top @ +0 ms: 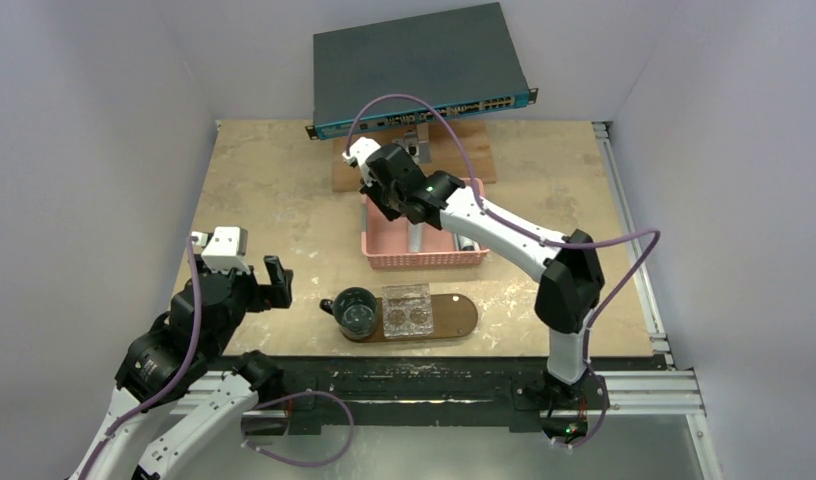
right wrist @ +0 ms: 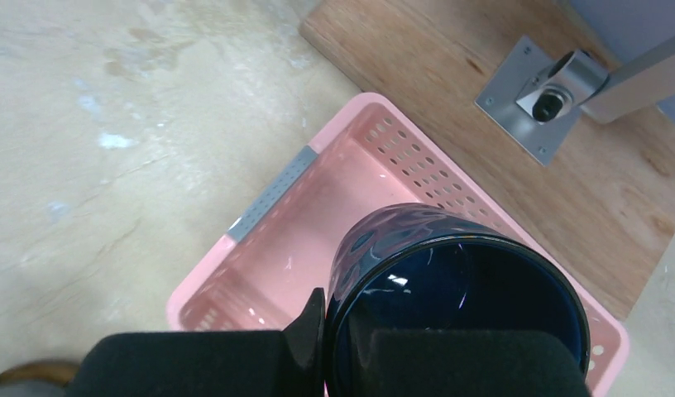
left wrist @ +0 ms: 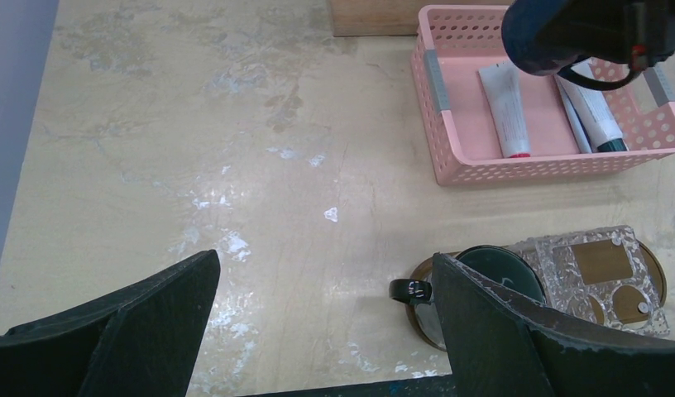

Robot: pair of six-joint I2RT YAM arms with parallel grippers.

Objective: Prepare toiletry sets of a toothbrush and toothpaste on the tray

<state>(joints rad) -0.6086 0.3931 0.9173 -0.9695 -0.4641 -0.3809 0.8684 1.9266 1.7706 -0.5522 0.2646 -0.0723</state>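
The dark-brown tray [top: 462,316] lies near the front edge, carrying a dark mug [top: 356,311] and a clear holder [top: 406,309]; it also shows in the left wrist view [left wrist: 653,273]. The toiletry items lie in the pink basket [top: 384,252]: a white tube with a red cap [left wrist: 506,107], a tube with a dark cap [left wrist: 597,120] and a slim white piece [left wrist: 572,116] beside it. My right gripper [right wrist: 334,351] is shut on the rim of a dark blue mug [right wrist: 384,248] over the basket [right wrist: 210,281]. My left gripper [left wrist: 326,331] is open and empty, left of the tray.
A network switch [top: 419,65] stands raised at the back over a wooden board [right wrist: 450,74] with a metal mount [right wrist: 549,91]. White walls close in the left, right and back. The right arm [top: 504,235] reaches across the basket.
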